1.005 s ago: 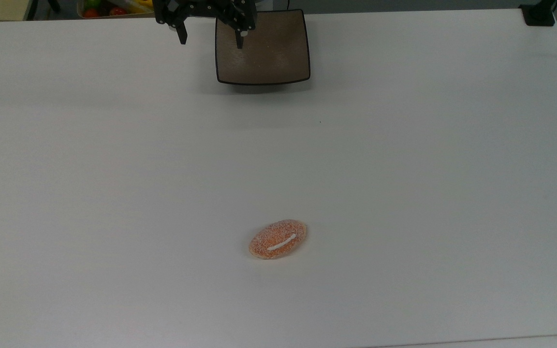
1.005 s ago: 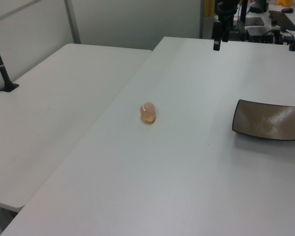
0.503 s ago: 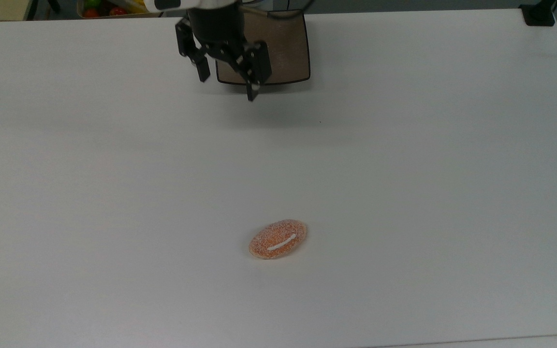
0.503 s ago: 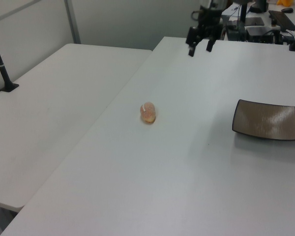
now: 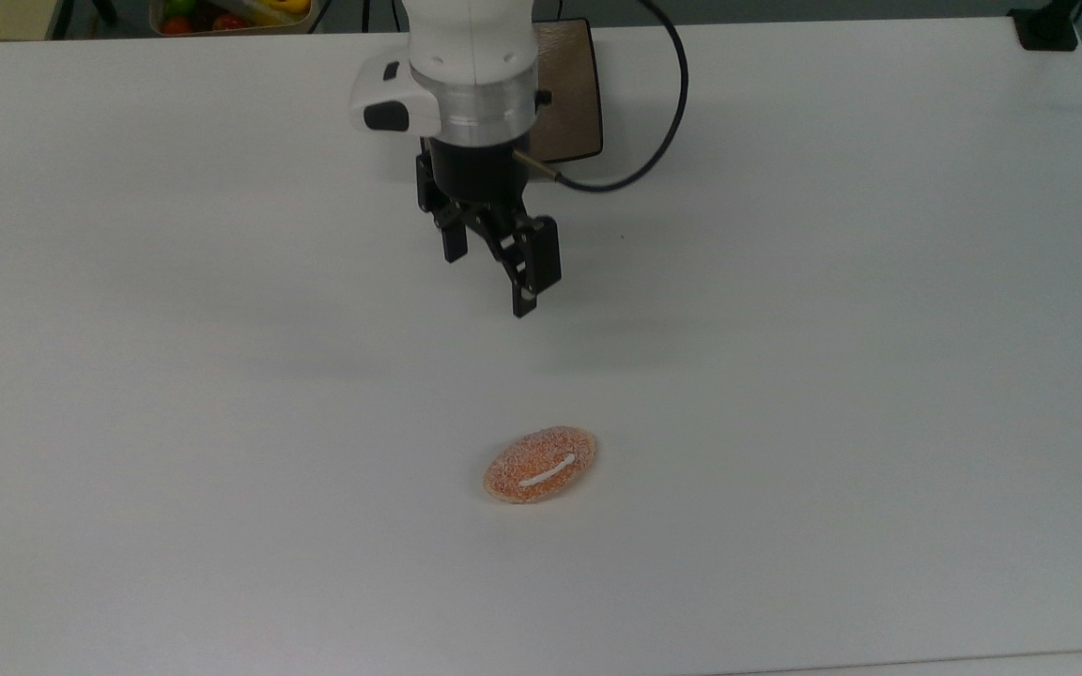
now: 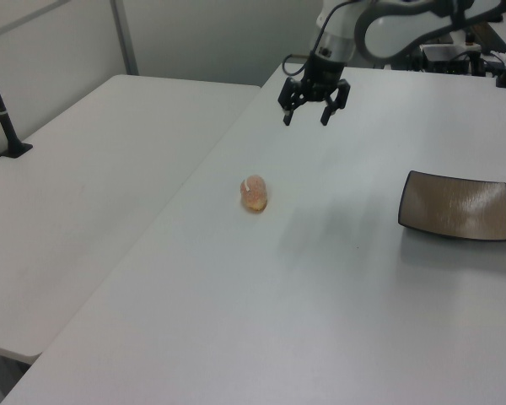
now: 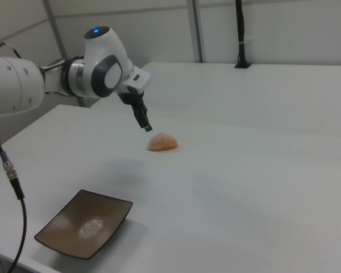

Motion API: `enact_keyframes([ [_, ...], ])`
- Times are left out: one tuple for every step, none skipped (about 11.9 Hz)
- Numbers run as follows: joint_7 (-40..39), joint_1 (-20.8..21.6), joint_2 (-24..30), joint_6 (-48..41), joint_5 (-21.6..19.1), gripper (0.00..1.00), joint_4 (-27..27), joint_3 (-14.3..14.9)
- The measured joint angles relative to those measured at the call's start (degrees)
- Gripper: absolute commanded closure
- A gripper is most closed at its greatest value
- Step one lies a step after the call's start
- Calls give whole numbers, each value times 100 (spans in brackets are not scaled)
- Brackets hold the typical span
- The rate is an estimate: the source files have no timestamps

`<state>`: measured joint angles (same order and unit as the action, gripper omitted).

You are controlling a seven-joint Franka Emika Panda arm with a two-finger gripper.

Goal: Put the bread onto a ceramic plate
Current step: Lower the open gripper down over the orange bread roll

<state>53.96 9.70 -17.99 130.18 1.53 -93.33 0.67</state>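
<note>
The bread [image 5: 540,464] is an oval orange-brown bun with a white stripe, lying on the white table [image 5: 832,329]; it also shows as the bread [image 6: 254,193] and the bread [image 7: 162,142]. The square brown ceramic plate [image 5: 571,89] sits at the top view's far edge, partly behind the arm; the plate [image 6: 455,205] and the plate [image 7: 84,223] hold nothing. My gripper [image 5: 489,282] hangs open above the bare table between plate and bread, with nothing between its fingers. It also appears as the gripper [image 6: 307,118] and the gripper [image 7: 144,121].
A black cable [image 5: 668,103] loops from the arm's wrist over the table. A bin of colourful items [image 5: 231,13] stands beyond the far edge. A second white table [image 6: 93,169] adjoins at the left view's left, with a black post [image 6: 4,118].
The arm has swept from over the plate at the far edge toward the bread, its gripper staying open. Bread and plate have not moved.
</note>
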Motion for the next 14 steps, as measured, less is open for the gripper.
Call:
enact_keyframes([
  [349,41,-201,139,161,0,142,1],
  [566,77,-402,197,292,0,308,3],
  [698,118,-610,205,359,0,476,17],
  [759,185,-826,208,379,0,658,81],
  [790,292,-1050,209,380,0,849,207],
  [803,383,-1249,209,380,0,1008,304],
  [807,458,-1443,260,381,0,1148,369],
  [835,529,-1606,463,382,0,1233,432],
  [845,578,-1735,629,382,0,1271,473],
  [849,593,-1848,724,382,0,1296,483],
  [853,603,-1948,846,382,0,1311,491],
  [854,618,-2025,926,382,0,1341,501],
  [854,631,-2109,956,382,0,1402,504],
  [854,637,-2194,959,382,0,1482,504],
])
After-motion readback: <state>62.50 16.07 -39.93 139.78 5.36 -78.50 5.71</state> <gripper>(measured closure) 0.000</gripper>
